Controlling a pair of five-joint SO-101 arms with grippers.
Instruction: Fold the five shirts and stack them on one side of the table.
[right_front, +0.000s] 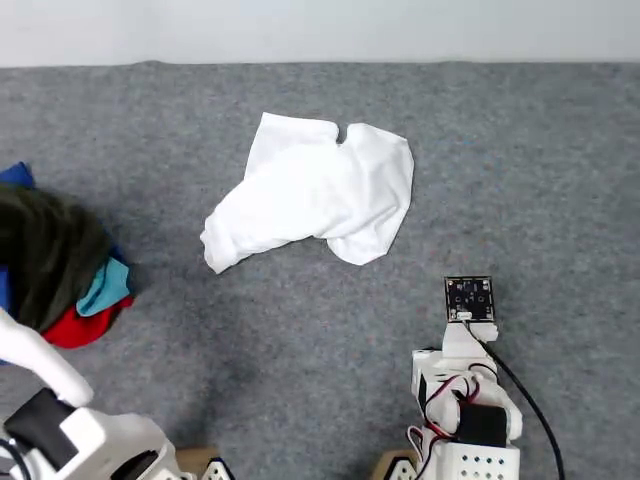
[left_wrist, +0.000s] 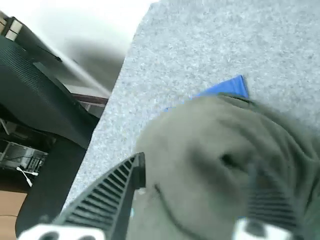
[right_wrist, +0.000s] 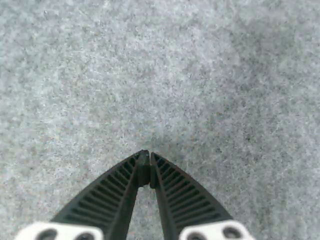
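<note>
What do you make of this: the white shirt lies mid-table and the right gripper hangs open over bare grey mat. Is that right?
No: the right gripper is shut, jaws pressed together, as the right wrist view shows. The white shirt does lie mid-table, and the gripper hangs over bare grey mat.

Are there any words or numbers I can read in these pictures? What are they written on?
No text can be read anywhere.
white shirt: plain, with no print on the side that shows.
pile of shirts: no print to be seen.
circuit board on an arm: any marks on it are too small to read.
</note>
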